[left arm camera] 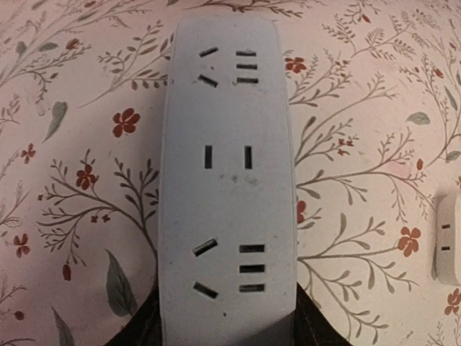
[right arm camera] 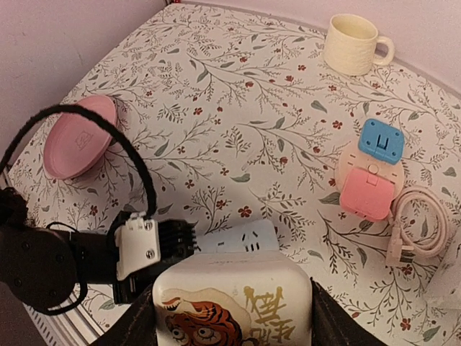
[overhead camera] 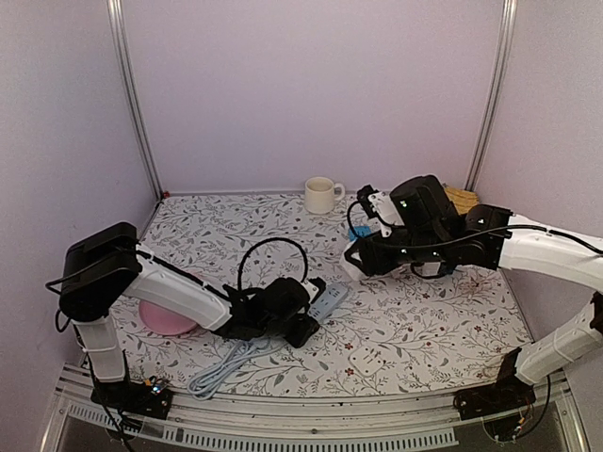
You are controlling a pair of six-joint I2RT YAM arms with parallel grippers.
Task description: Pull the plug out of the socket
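The plug [right arm camera: 232, 288], a white block w/ a tiger print on its face, sat pinched in the right gripper [right arm camera: 232, 323]. It was held up off the tabletop [overhead camera: 429, 320], high above & beside the far end of the socket strip [left arm camera: 227, 180].

The left wrist view showed every outlet on the strip bare, no prongs in any slot. So I judged the pull itself done: plug & socket were apart. The step in hand looked like the carry-away / set-down. Next move prob. called for the right arm to take the plug clear of the strip, lower it onto a bare patch & let go. The left arm would need to pin the strip meanwhile so it couldn't drag.

Right gripper: jaws spread abt as wide as the block, pressed on both its sides.

Left gripper [overhead camera: 303, 318]: clamped across the near end of the strip, dark fingers [left arm camera: 317, 331] either side of it, strip lying flat on the tabletop.

Further out:
- the strip's grey cord [overhead camera: 226, 363] bunched toward the near edge
- a small white adapter [overhead camera: 366, 361] lying loose near the strip
- a pink dish [right arm camera: 75, 144] off to the left
- a pink-and-blue gadget [right arm camera: 371, 176] w/ a pale pink cable [right arm camera: 421, 227] to the right
- a cream mug [overhead camera: 322, 195] at the back
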